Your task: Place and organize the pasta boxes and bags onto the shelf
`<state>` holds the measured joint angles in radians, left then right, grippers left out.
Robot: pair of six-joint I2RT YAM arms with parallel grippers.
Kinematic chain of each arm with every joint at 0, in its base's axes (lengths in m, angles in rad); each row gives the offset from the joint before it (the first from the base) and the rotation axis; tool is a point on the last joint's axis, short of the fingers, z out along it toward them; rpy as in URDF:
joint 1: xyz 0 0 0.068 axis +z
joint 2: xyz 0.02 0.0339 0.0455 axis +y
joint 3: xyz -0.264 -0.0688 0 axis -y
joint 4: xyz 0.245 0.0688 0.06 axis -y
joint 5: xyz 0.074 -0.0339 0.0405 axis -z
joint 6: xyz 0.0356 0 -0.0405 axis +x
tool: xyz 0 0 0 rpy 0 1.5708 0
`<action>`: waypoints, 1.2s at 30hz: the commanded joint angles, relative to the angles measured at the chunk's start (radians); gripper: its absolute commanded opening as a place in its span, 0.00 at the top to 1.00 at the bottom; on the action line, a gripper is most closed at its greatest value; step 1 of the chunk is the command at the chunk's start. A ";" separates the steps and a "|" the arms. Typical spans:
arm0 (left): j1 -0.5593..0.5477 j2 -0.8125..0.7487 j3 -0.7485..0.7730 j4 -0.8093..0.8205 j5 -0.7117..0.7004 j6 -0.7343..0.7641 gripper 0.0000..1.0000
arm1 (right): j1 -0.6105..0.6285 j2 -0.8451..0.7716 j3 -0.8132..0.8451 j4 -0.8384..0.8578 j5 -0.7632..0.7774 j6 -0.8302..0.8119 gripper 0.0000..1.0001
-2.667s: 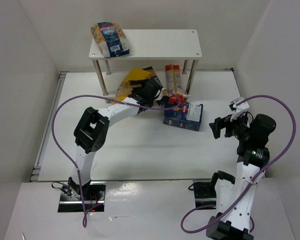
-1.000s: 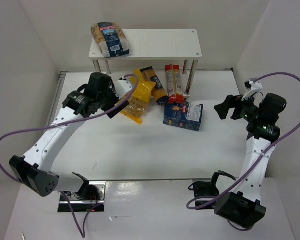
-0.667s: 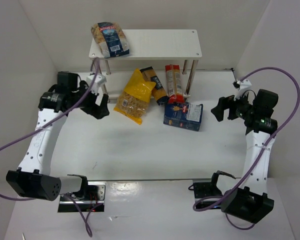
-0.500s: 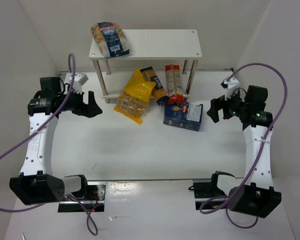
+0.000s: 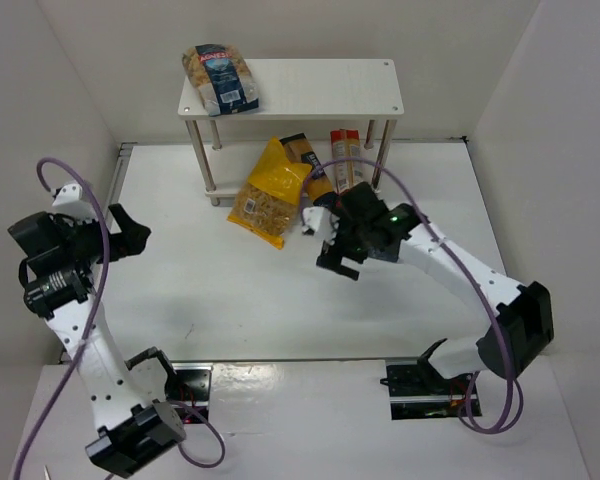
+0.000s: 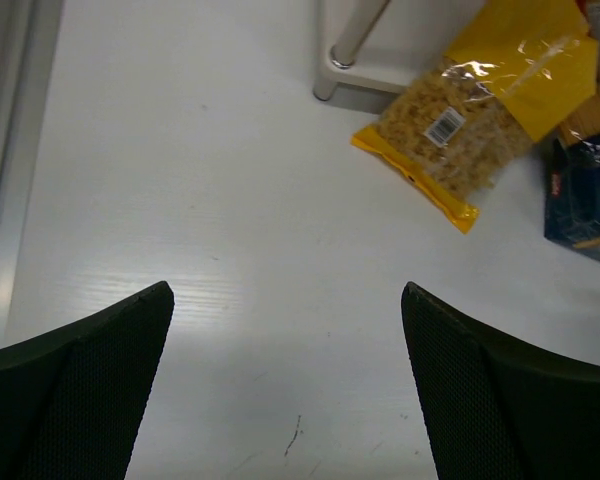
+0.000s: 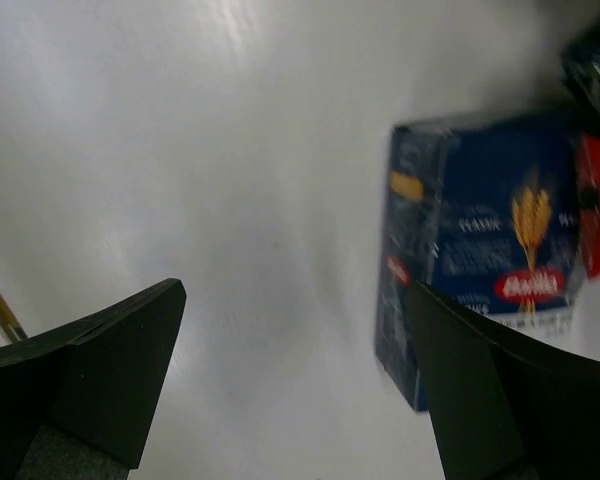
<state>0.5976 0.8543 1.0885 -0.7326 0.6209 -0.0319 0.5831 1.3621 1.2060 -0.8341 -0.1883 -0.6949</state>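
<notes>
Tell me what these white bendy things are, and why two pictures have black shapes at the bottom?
They are two robot arms, each ending in a two-finger pincher. One picture looks down from above. The other two come from little cameras on the wrists, so the black shapes are the fingers of the left gripper and the right gripper. Both are open and hold nothing. A clear bag lies on the white shelf. Down by the shelf lie a yellow bag, a yellow-blue spaghetti pack, a red-orange spaghetti pack and a dark-blue box.
</notes>
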 commanded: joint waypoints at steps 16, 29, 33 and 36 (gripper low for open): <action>0.251 -0.273 -0.179 0.243 -0.161 -0.053 0.00 | 0.374 0.371 -0.039 0.659 0.315 0.026 0.00; 0.281 -0.508 -0.334 0.355 -0.211 -0.071 0.00 | 0.325 0.529 0.001 0.869 0.420 0.006 0.00; 0.281 -0.476 -0.334 0.355 -0.201 -0.071 0.00 | 0.304 0.551 0.012 0.869 0.409 -0.003 0.00; 0.281 -0.465 -0.334 0.355 -0.201 -0.071 0.00 | 0.291 0.577 0.035 0.869 0.400 -0.012 0.00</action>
<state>0.8703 0.3805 0.7609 -0.4290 0.4221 -0.0856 0.8867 1.9137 1.1889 -0.0341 0.2085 -0.7002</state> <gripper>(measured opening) 1.001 0.994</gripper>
